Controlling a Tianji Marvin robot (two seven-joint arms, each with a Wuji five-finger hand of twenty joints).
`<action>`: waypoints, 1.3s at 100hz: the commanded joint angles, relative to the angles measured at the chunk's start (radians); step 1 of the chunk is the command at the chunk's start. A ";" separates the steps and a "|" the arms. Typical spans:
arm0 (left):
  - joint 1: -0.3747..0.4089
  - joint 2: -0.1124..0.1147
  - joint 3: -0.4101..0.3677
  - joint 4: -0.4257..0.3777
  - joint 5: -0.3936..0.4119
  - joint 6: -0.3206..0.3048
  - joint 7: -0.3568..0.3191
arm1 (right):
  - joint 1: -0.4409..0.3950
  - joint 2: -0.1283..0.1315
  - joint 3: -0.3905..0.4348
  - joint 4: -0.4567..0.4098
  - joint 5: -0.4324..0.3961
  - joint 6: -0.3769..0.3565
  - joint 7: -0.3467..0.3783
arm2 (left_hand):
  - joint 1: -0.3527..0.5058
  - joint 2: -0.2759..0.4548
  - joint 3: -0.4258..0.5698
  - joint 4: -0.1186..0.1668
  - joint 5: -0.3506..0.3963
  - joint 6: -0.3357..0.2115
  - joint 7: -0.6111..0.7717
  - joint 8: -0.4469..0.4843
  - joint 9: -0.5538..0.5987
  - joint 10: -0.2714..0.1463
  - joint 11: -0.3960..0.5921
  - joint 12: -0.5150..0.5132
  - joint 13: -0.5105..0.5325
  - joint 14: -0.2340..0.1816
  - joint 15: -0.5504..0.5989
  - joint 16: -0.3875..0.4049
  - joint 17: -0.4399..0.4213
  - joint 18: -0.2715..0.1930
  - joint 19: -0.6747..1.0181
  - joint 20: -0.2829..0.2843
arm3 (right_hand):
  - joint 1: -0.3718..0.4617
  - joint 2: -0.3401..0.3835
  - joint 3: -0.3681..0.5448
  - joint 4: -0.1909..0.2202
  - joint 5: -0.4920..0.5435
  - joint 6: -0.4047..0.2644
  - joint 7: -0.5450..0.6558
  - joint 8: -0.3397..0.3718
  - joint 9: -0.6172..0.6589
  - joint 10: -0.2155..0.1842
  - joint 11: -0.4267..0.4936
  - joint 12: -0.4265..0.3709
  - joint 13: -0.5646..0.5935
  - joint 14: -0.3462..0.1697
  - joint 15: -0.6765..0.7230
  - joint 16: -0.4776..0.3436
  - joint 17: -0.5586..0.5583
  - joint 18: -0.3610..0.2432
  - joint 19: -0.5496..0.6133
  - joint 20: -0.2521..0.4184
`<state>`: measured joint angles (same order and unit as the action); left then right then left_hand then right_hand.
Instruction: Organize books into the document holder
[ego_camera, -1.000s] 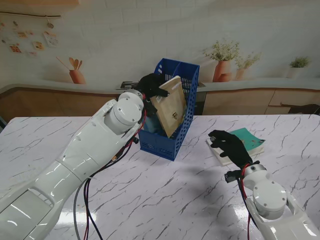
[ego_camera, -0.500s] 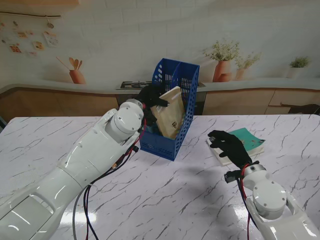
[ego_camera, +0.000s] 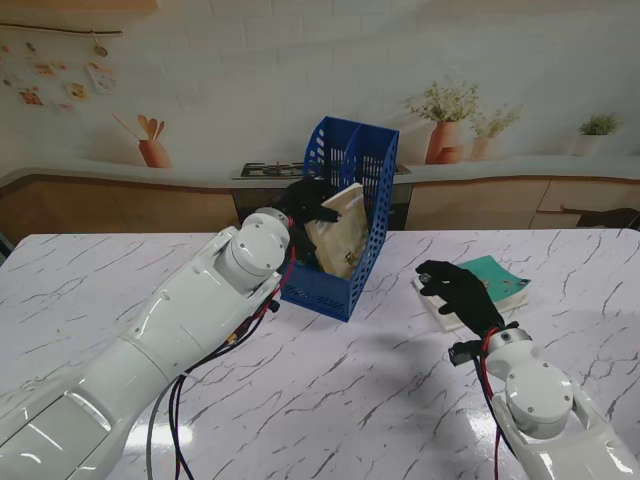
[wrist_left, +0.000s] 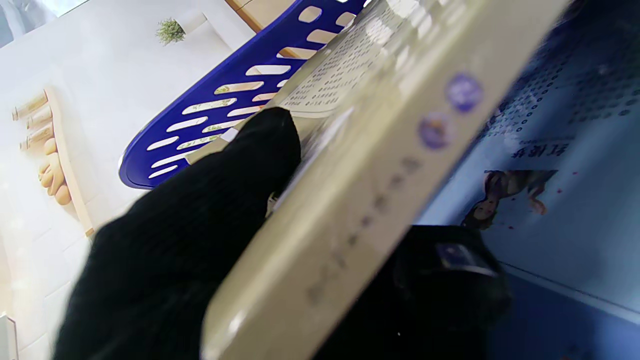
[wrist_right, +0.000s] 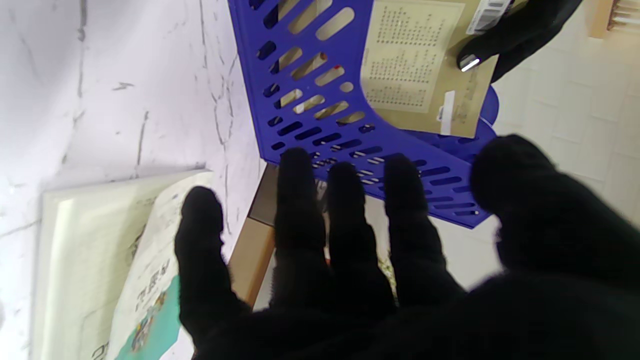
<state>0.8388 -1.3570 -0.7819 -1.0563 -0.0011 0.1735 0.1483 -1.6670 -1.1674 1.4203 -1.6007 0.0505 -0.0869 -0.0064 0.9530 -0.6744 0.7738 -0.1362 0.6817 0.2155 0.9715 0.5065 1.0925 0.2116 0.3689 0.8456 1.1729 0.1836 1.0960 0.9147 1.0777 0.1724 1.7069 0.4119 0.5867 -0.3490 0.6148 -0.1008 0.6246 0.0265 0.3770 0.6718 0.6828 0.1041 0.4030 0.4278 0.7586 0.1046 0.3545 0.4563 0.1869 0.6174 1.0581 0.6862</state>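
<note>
Blue holder (ego_camera: 345, 262) contains two books; left robot hand (ego_camera: 305, 200) grips the tan book (ego_camera: 340, 232). Right robot hand (ego_camera: 458, 290), fingers spread, hovers over one teal book (ego_camera: 500, 281) on the tabletop (ego_camera: 330, 390).

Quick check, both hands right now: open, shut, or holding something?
Left hand: shut on the tan book, which stands partly inside the blue document holder.
Right hand: open, fingers spread, holding nothing, by the teal book.
</note>
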 joint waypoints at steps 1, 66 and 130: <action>0.008 -0.009 0.002 -0.005 -0.005 -0.030 -0.016 | -0.007 -0.007 -0.003 -0.003 0.004 -0.002 0.000 | 0.130 0.101 0.098 0.026 0.006 -0.135 0.036 -0.053 0.000 -0.011 -0.027 -0.033 0.016 -0.009 -0.100 -0.073 -0.019 -0.140 0.074 -0.034 | -0.008 0.002 0.004 0.031 -0.006 0.002 0.003 0.011 0.008 -0.026 -0.013 -0.001 0.005 -0.029 -0.020 -0.016 -0.002 -0.158 0.007 -0.011; 0.035 0.034 -0.008 -0.088 0.001 -0.058 -0.097 | -0.006 -0.005 -0.003 -0.003 0.009 -0.003 0.010 | -0.055 0.204 -0.174 0.020 -0.094 -0.061 -0.209 -0.102 -0.318 0.022 0.094 -0.366 -0.450 0.174 -0.456 -0.269 -0.601 0.216 -0.359 0.208 | -0.002 0.007 -0.018 0.033 -0.008 -0.003 0.004 0.011 0.007 -0.026 -0.010 -0.004 0.008 -0.026 -0.018 -0.018 0.002 -0.161 0.006 -0.012; 0.123 0.073 -0.089 -0.263 0.055 -0.090 -0.051 | -0.002 -0.002 -0.011 -0.004 -0.014 -0.011 0.012 | -0.219 0.376 -0.456 0.075 -0.150 -0.037 -0.452 -0.117 -0.449 0.003 -0.027 -0.419 -0.701 0.180 -0.739 -0.408 -1.033 0.299 -0.820 0.067 | 0.017 -0.021 -0.043 0.011 -0.018 -0.010 0.010 0.018 -0.007 -0.028 -0.015 0.000 -0.009 -0.029 -0.030 -0.018 -0.018 -0.171 -0.013 -0.016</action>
<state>0.9450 -1.2920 -0.8576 -1.2828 0.0463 0.1185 0.1007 -1.6645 -1.1644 1.4156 -1.6000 0.0347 -0.0932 0.0071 0.7400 -0.3364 0.3595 -0.0978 0.5565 0.2108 0.5363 0.3978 0.6771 0.2355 0.3660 0.4413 0.5050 0.3933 0.3968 0.5323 0.0874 0.4601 0.9655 0.5184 0.6063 -0.3490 0.5877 -0.1008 0.6244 0.0265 0.3770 0.6718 0.6813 0.1041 0.3998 0.4277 0.7587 0.1046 0.3422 0.4563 0.1816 0.6174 1.0488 0.6858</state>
